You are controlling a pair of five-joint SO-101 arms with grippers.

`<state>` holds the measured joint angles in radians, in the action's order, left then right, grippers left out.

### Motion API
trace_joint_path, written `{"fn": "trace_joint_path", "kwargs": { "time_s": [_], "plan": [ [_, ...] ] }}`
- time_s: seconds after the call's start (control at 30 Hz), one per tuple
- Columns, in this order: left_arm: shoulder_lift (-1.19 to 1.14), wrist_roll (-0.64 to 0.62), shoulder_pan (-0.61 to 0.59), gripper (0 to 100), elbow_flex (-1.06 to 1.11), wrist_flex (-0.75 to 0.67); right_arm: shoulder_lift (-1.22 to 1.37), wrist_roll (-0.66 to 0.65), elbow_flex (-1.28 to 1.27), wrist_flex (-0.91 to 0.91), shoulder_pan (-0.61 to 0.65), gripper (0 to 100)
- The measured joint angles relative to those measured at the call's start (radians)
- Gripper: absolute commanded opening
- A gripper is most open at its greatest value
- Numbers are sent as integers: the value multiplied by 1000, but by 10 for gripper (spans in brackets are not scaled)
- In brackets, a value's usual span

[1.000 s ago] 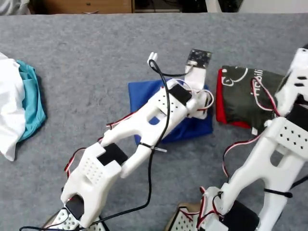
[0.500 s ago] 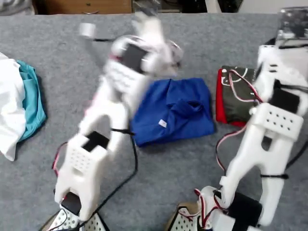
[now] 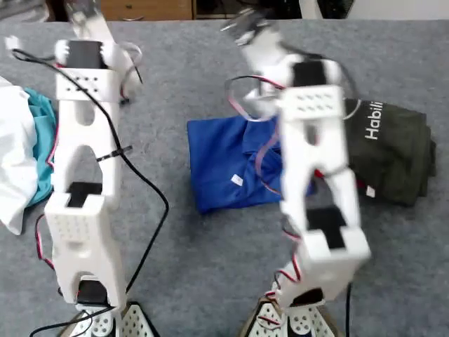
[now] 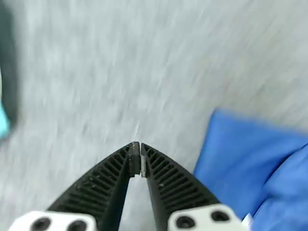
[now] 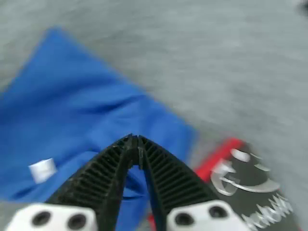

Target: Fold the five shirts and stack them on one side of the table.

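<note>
A folded blue shirt lies mid-table. To its right a dark green shirt rests on a red shirt, both folded. A white shirt and a teal shirt lie crumpled at the left edge. My left gripper is shut and empty over bare table, left of the blue shirt. My right gripper is shut and empty, above the blue shirt's edge near the red one. In the high view the right arm stretches over the blue shirt's right side.
Grey felt covers the table. The left arm stretches along the left side, beside the white and teal pile. A wooden cabinet stands beyond the far edge. Bare felt lies at the front between the two arm bases.
The left arm swung off the blue shirt to the far left. The right arm swung from the right edge toward the middle, now over the blue shirt's right side.
</note>
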<state>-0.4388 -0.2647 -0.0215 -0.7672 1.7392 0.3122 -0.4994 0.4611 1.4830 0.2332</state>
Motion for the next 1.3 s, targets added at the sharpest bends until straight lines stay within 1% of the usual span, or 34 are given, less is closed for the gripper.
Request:
{"fn": "trace_joint_path", "kwargs": {
  "time_s": [0.07,0.13,0.17,0.23,0.33,0.4,0.43,0.47,0.53,0.67,0.77,0.93,1.03,1.13,1.3],
  "plan": [
    [115,-3,0,19,236,-86,104,0,109,110,69,2],
    [249,-5,-2,19,496,-235,176,-11,201,201,126,2],
    [310,0,-8,19,635,-333,210,-14,230,226,141,2],
    [416,9,-26,19,924,-574,278,-14,256,261,138,2],
    [505,18,-46,19,1341,-994,344,-14,256,281,138,2],
    [562,21,-61,19,1514,-1220,356,-14,244,281,141,2],
    [588,21,-71,19,1551,-1292,358,-14,239,281,138,2],
    [609,21,-75,19,1574,-1332,361,-14,232,281,135,2],
    [628,21,-81,19,1599,-1369,374,-14,221,281,135,2],
    [631,21,-86,19,1605,-1395,440,-14,216,278,130,2],
    [631,21,-86,19,1605,-1399,493,-14,216,273,101,2],
    [631,21,-86,19,1605,-1399,505,-14,216,270,41,2],
    [631,21,-86,19,1605,-1399,522,-14,276,261,-11,2],
    [631,21,-80,19,1605,-1399,562,-14,362,213,-74,2],
    [631,21,-64,19,1605,-1399,631,-14,563,160,-180,2]
  ]
}}
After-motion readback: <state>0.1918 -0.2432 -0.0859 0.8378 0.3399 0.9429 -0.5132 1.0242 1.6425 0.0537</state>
